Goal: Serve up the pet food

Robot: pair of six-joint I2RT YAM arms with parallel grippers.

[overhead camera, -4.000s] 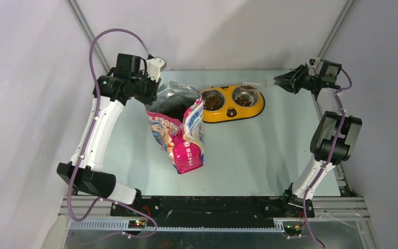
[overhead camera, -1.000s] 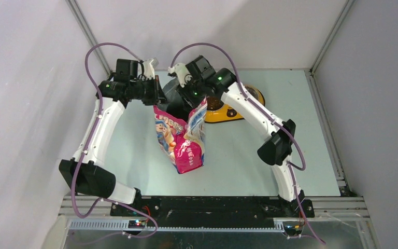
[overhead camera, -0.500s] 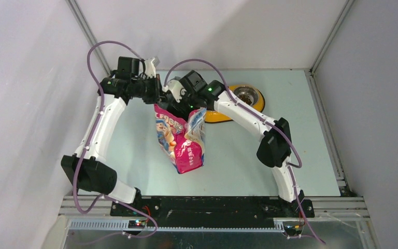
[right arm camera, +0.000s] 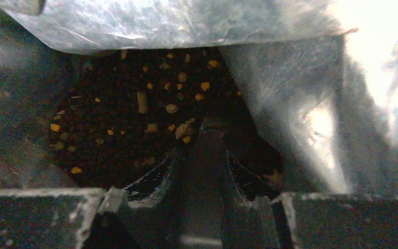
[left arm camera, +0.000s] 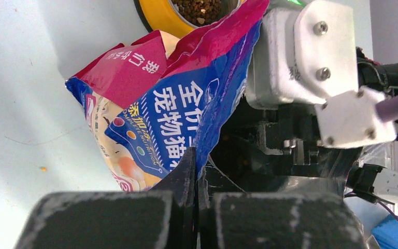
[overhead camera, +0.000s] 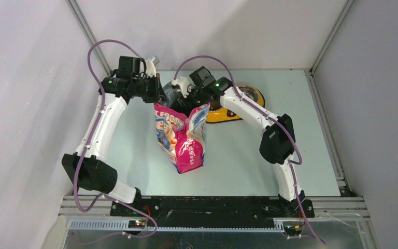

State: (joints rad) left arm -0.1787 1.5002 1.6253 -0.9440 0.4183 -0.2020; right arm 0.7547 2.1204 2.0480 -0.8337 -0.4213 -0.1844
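White R arm [overhead camera: 249,111] bent; gripper [right arm camera: 202,151], scoop [right arm camera: 202,179] in bag [overhead camera: 184,140].

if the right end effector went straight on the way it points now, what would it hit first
Most likely the pet food heaped in the bottom of the bag: the right end effector points down into it, the clear scoop it grips leading. Depth is hard to judge.

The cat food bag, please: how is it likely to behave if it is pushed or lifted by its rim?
Probably floppy: the bag is creased and its rim bends where the left gripper pinches it. Likely bottom-heavy, since kibble sits deep inside, so it may stand but could tip if pushed high. Its glossy film looks slippery.
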